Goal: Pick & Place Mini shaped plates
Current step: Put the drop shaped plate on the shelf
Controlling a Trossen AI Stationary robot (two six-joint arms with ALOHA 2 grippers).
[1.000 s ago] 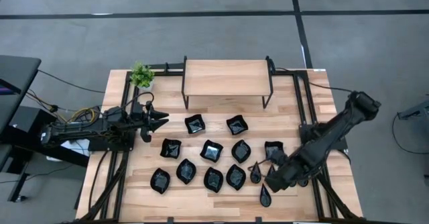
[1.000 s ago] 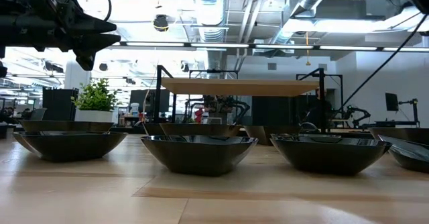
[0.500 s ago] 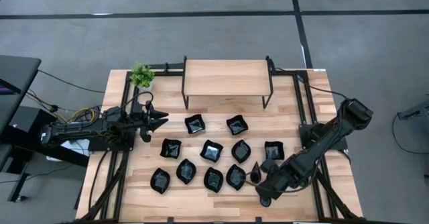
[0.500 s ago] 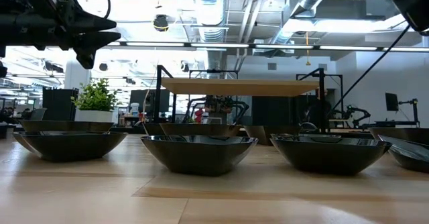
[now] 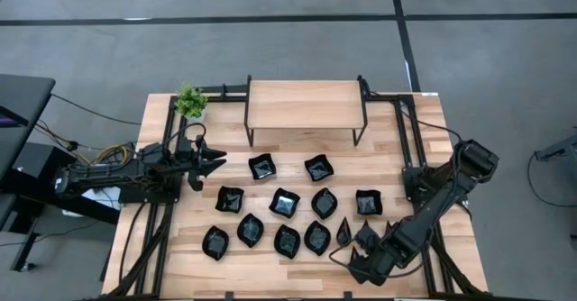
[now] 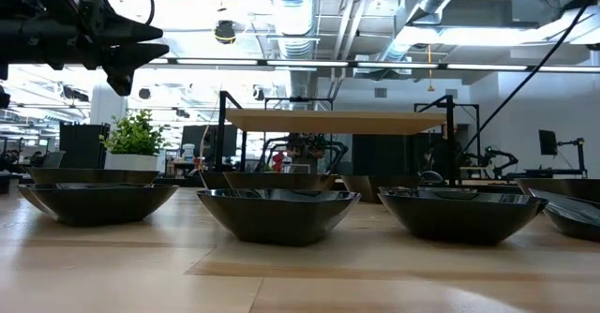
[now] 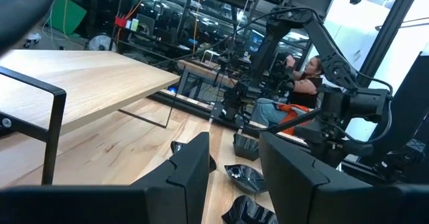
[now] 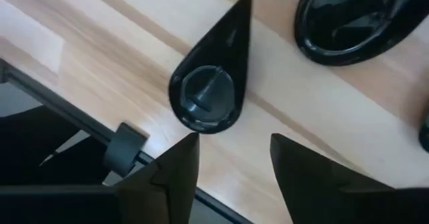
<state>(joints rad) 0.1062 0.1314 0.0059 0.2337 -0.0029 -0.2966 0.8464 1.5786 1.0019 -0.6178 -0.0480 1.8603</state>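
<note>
Teardrop plate: a glossy black teardrop plate (image 8: 209, 93) lies flat on the table (image 5: 297, 269) near its front edge, seen in the right wrist view just ahead of the right gripper's fingertips, not touching them; in the high view the arm hides it.
Right gripper: the right gripper (image 5: 361, 267) sits low over the front edge of the table, right of centre, fingers (image 8: 175, 170) spread apart with nothing between them.
Left gripper: the left gripper (image 5: 215, 164) hangs above the table's left side, well apart from the teardrop plate, jaws parted and empty; it is level with the back row of dishes.
Other plates: the mini shaped plates (image 5: 285, 204) lie in three loose rows across the middle of the table, wavy squares at the back, leaf shapes at the front; a second teardrop dish (image 5: 343, 235) rests just beside the right arm.
Nearest neighbour: a rounded black dish (image 8: 355, 19) lies close beyond the teardrop plate, apart from it.
Surroundings: a wooden shelf (image 5: 305, 104) on a black frame stands at the back, a small green plant (image 5: 190, 100) at the back left corner.
Look of the plate: rounded bowl end with a sunken round centre, tapering to a sharp point that aims away from the gripper.
Low view: three black dishes (image 6: 277, 215) stand in a row on the wood.
</note>
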